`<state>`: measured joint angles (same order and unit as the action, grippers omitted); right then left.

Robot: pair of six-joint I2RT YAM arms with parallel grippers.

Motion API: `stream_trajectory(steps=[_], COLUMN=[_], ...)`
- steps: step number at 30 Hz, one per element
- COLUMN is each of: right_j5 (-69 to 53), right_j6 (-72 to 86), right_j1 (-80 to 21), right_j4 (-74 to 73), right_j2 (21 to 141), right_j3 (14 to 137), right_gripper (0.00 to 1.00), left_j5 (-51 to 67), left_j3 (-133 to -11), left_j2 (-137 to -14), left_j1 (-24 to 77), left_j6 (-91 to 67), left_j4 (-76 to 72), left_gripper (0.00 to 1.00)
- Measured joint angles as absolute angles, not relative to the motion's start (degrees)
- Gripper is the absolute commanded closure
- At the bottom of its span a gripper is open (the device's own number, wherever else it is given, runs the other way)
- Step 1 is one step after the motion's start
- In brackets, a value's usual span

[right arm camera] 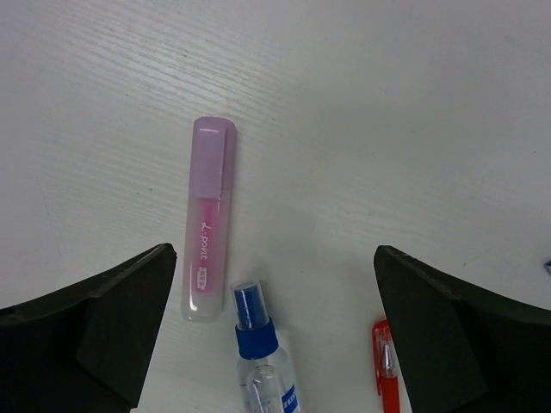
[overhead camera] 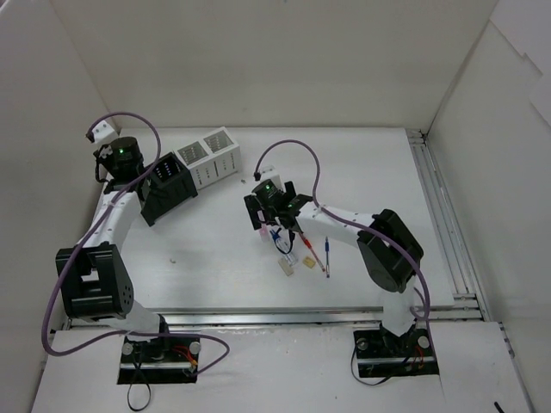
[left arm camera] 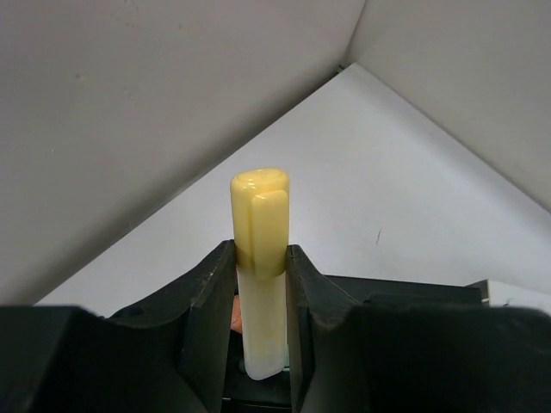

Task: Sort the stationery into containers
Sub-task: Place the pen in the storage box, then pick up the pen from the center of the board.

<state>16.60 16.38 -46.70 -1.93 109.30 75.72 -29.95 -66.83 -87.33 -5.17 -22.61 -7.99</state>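
Left gripper (left arm camera: 258, 252) clamps the yellow highlighter (left arm camera: 261, 215), cap pointing straight outward; right gripper (right arm camera: 274, 258) gapes wide.

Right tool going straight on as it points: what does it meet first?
Likely the pink highlighter or the clear-blue pen lying under the open right tool, otherwise the table; depth is unclear.
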Motion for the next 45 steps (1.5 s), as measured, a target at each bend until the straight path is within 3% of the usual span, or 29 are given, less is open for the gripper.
stream_trajectory(steps=[9, 12, 16, 18, 19, 21, 22, 24, 25, 30, 36, 45], right_j5=[12.51, 11.29, 9.39, 8.47, 8.23, 7.86, 7.62, 7.38, 7.35, 6.44, 4.01, -4.08], right_j6=[16.82, 16.71, 16.16, 15.99, 15.79, 15.46, 15.25, 15.03, 14.76, 13.15, 9.85, 8.27], right_j1=[-46.7, -46.7, -46.7, -46.7, -46.7, -46.7, -46.7, -46.72, -46.72, -46.72, -47.2, -49.84], right_j4=[-1.8, -1.5, -0.36, 0.49, 0.69, 1.19, 1.37, 1.58, 1.65, 2.59, 10.79, 30.22], right_j2=[114.43, 116.18, 118.17, 118.96, 119.24, 119.74, 119.9, 120.03, 120.03, 120.03, 116.79, 99.98], right_j3=[78.28, 78.46, 79.05, 79.48, 79.81, 80.27, 80.51, 80.6, 80.62, 80.64, 75.2, 58.22], right_gripper=[0.08, 0.21, 0.43, 0.51, 0.55, 0.66, 0.69, 0.84, 0.86, 1.0, 1.0, 1.0], left_j5=[-32.1, -32.69, -33.32, -33.41, -33.39, -33.12, -32.91, -32.29, -31.81, -28.99, -17.06, 20.25], left_j3=[-61.98, -61.78, -61.78, -61.78, -61.78, -61.8, -61.8, -61.8, -61.8, -61.87, -63.26, -48.25], left_j2=[-89.91, -90.67, -91.24, -91.24, -91.24, -90.87, -90.5, -89.17, -88.16, -80.66, -71.57, -59.31], left_j1=[-5.1, -4.75, -4.14, -3.86, -3.68, -3.46, -3.46, -3.42, -3.42, -3.09, -3.01, 1.93], left_j6=[-23.57, -24.08, -24.91, -25.39, -25.58, -25.96, -26.06, -26.15, -26.15, -26.17, -26.68, -28.05], left_j4=[-7.64, -7.55, -6.35, -5.56, -5.04, -3.73, -2.98, -1.74, -1.26, 1.91, 7.9, 1.32], left_gripper=[1.0, 0.98, 0.63, 0.54, 0.41, 0.29, 0.18, 0.09, 0.0, 0.0, 0.0, 0.0])
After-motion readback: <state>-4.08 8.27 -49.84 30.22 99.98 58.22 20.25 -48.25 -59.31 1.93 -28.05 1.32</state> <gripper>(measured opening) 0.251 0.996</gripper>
